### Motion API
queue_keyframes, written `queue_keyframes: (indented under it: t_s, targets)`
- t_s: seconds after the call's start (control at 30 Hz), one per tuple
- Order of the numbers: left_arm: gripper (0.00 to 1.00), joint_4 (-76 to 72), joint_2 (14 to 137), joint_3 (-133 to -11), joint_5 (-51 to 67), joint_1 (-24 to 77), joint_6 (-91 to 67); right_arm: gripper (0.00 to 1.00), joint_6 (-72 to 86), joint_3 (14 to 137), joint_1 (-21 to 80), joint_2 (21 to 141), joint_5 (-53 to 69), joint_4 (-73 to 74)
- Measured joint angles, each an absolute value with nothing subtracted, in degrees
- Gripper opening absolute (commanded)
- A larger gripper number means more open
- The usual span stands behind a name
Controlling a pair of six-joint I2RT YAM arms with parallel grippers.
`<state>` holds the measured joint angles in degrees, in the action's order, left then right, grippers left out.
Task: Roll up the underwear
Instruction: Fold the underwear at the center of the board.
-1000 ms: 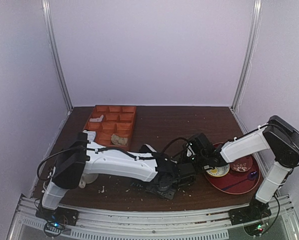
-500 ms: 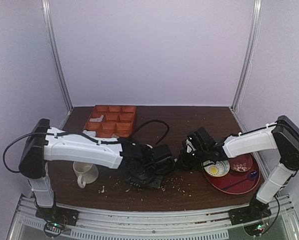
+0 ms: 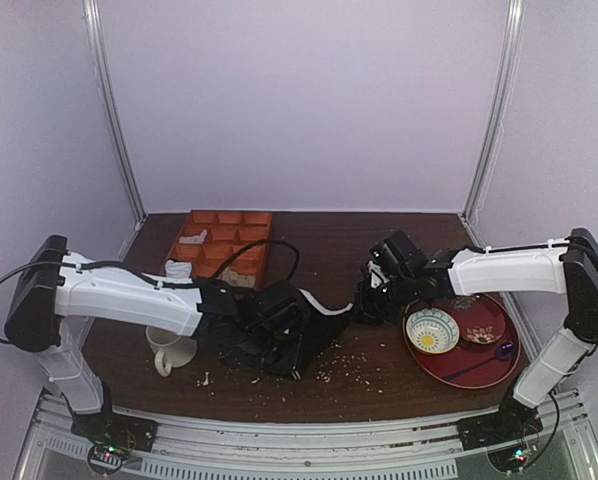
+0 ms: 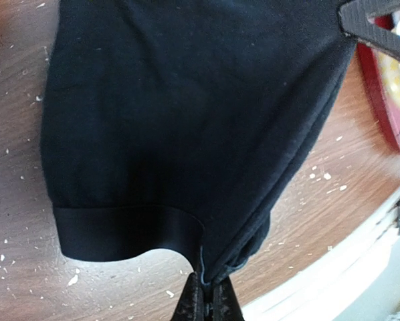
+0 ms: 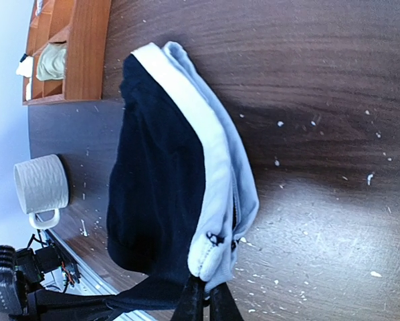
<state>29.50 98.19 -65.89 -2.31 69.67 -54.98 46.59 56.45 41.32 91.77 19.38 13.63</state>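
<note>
Two grippers hold one pair of black soft fabric briefs with white edging stretched between them over the dark wooden table. The left gripper has its fingers pinched together on the hem beside the black waistband, and the right gripper is clamped on the white-edged end. The garment hangs just above the crumb-strewn surface, between the white ribbed mug and the round red tray.

Judging by this, the step in hand is spreading the underwear out flat; rolling has not begun. Next, both arms should lower together and lay the fabric smooth before one end is turned over.

The overhead camera shows both arms and the orange compartment organiser. The right wrist camera alone reveals the pale edging folded double; the left wrist camera shows the plain black panel.
</note>
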Motion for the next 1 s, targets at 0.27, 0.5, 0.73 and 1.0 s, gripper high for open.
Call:
queue_keyframes:
  t_s: [0.27, 0.5, 0.73, 1.0]
  targets:
    - [0.00, 17.2, 90.8, -54.4, 2.3, 66.1, -58.4, 0.00, 44.4, 66.0, 41.7, 96.1, 19.4, 20.3]
    - [0.00, 10.7, 88.6, -48.6, 4.7, 64.7, -59.9, 0.00, 42.3, 72.9, 42.0, 100.9, 19.5, 26.2]
    - [0.00, 8.0, 87.1, -45.7, 5.5, 63.4, -61.2, 0.00, 40.1, 82.0, 42.8, 107.3, 19.4, 30.3]
    - [0.00, 6.9, 87.1, -44.1, 6.5, 61.8, -62.1, 0.00, 38.2, 89.5, 43.2, 113.6, 19.3, 33.7]
